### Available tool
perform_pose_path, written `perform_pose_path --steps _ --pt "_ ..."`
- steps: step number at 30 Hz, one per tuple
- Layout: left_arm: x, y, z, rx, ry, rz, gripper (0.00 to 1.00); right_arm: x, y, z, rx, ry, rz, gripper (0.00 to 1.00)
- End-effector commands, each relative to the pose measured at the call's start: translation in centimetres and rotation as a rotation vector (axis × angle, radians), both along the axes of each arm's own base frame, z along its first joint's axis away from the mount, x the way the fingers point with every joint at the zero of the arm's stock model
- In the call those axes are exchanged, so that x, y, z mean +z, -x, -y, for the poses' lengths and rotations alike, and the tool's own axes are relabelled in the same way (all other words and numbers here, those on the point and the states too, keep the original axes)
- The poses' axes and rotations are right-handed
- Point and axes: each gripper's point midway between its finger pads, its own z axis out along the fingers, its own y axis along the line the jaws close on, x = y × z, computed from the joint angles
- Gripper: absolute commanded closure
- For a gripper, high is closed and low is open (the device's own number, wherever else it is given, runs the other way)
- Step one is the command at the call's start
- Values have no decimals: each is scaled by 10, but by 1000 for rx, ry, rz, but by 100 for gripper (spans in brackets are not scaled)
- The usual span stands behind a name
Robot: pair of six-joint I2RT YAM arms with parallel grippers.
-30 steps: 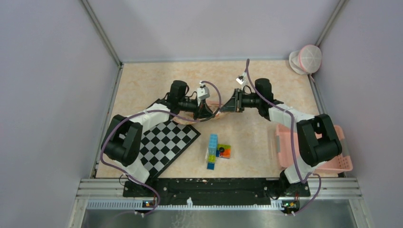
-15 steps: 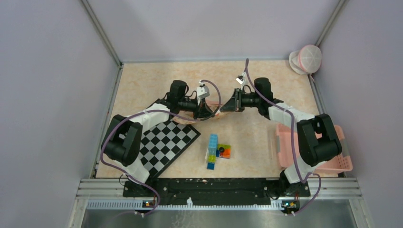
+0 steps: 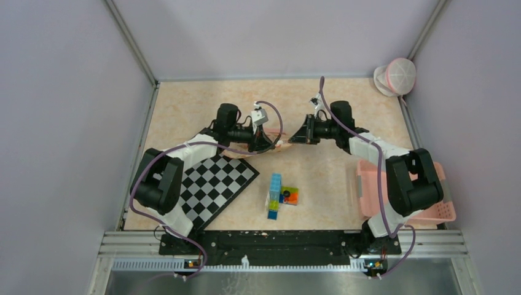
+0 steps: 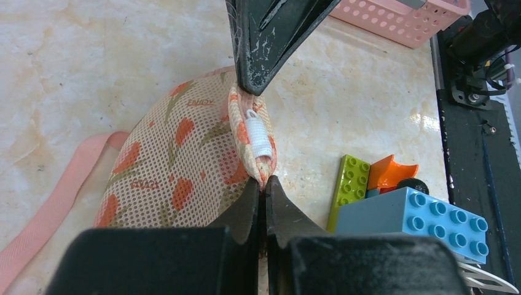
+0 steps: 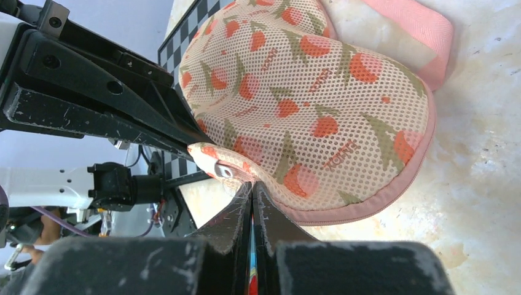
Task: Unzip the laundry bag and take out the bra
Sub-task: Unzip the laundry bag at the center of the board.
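Left end effector [image 4: 264, 187] clamped, laundry bag [image 4: 178, 166] pinched

Open table [image 3: 196, 104] behind laundry bag [image 4: 178, 166], toy bricks [image 3: 279, 195] and checkerboard [image 3: 212, 184] blocking near side

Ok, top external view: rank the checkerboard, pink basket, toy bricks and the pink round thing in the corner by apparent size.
1-2. checkerboard and pink basket: look alike, both partly hidden, so unranked.
3. pink round thing.
4. toy bricks.
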Motion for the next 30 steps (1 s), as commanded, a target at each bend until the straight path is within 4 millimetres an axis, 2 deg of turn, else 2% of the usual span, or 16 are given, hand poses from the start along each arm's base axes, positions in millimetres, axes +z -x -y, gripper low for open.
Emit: perform_pose_path --steps 1,5,7,8,11,26,30 --pt "15 -4 1 -13 37 52 100 22 -11 6 -28 2 96 100" --pt "18 0 3 -46 51 66 100 37 7 -10 110 -103 96 100" --pt "20 3 4 -68 60 75 100 39 13 -14 139 -115 101 83" --pt "20 4 4 -76 63 78 100 40 14 -15 143 -118 99 78" --pt "23 7 5 -101 73 96 100 37 17 -18 151 -121 85 72" --pt "32 12 6 -147 100 136 100 28 20 -32 194 -145 32 70" --pt "35 18 7 -174 117 141 100 28 19 -34 193 -160 17 64"
